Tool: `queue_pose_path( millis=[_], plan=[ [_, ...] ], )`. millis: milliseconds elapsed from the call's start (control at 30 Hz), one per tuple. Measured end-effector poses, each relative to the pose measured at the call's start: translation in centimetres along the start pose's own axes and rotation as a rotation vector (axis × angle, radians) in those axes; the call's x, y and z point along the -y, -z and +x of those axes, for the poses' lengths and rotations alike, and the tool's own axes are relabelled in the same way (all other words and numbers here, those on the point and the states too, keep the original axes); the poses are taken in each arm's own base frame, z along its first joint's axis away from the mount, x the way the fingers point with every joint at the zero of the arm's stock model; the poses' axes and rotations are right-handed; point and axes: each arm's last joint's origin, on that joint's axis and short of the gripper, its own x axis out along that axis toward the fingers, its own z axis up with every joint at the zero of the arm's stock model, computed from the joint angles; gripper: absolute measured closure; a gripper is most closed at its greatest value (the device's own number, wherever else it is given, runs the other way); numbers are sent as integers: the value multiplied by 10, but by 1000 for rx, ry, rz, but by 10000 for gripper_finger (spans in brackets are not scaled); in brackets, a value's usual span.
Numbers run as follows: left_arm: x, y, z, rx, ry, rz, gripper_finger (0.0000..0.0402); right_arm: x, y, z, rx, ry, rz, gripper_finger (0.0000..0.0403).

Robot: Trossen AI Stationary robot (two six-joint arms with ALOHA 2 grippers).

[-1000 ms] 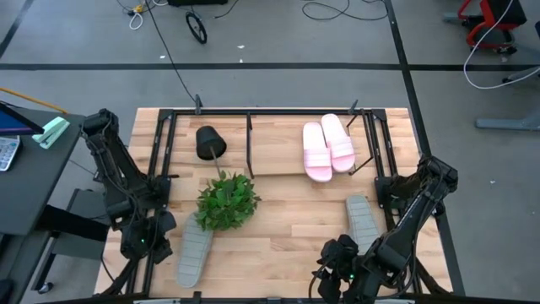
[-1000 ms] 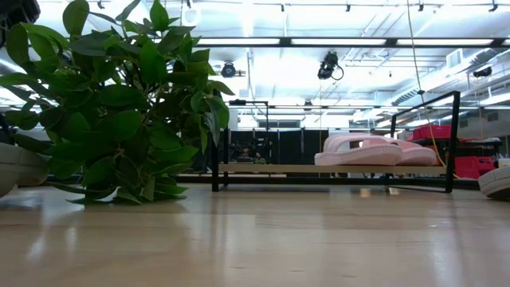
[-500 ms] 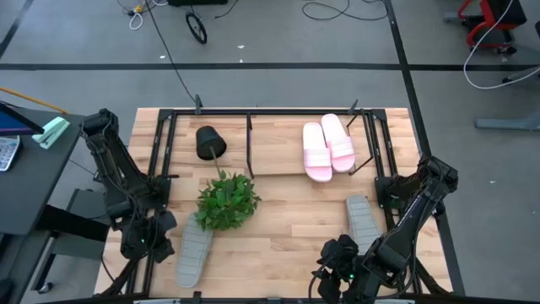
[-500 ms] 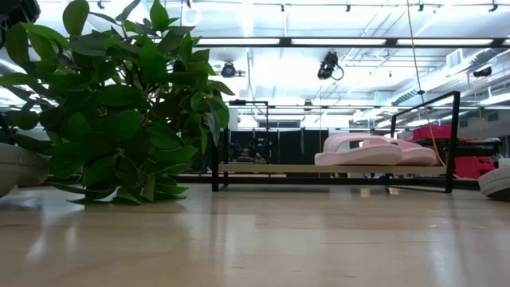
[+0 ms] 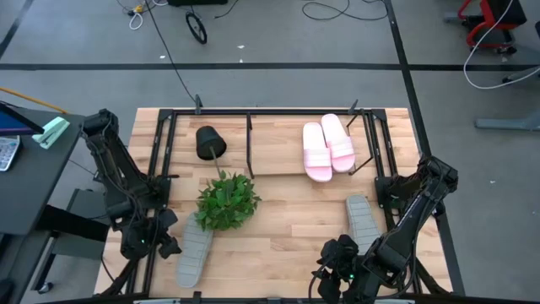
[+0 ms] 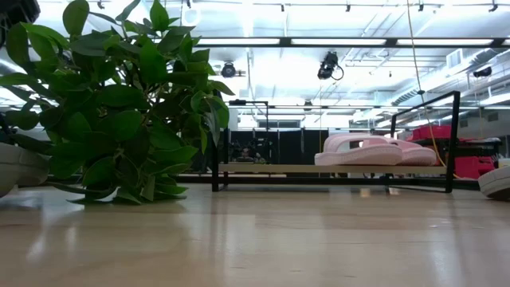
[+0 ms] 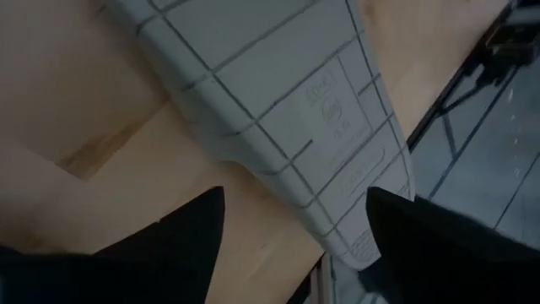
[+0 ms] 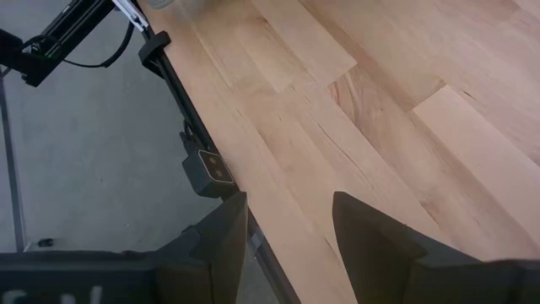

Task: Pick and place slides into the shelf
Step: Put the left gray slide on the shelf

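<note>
Two pink slides lie side by side on the shelf, toward its right end; one grey slide rests on the table in front of the shelf's right end; another grey slide lies well in front of its left end, sole up in the left wrist view, beside the plant; the left gripper hovers just left of that slide with fingers spread; the right gripper, also parted and empty, waits at the table's near edge, far from the shelf.
</note>
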Motion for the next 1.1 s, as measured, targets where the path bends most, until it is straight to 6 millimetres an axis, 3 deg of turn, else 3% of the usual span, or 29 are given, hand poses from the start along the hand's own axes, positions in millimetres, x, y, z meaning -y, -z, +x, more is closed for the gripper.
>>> queue_pose_path(
  millis=[300,433,1100],
  plan=[
    [-7,8,30,-29,146,-115,105,-1,0,0,1,-8,5,222],
    [-11,7,34,6,172,-131,106,-2,0,0,2,-18,12,222],
    [-15,18,59,-30,99,-92,106,-2,-1,0,3,-23,22,222]
  ],
)
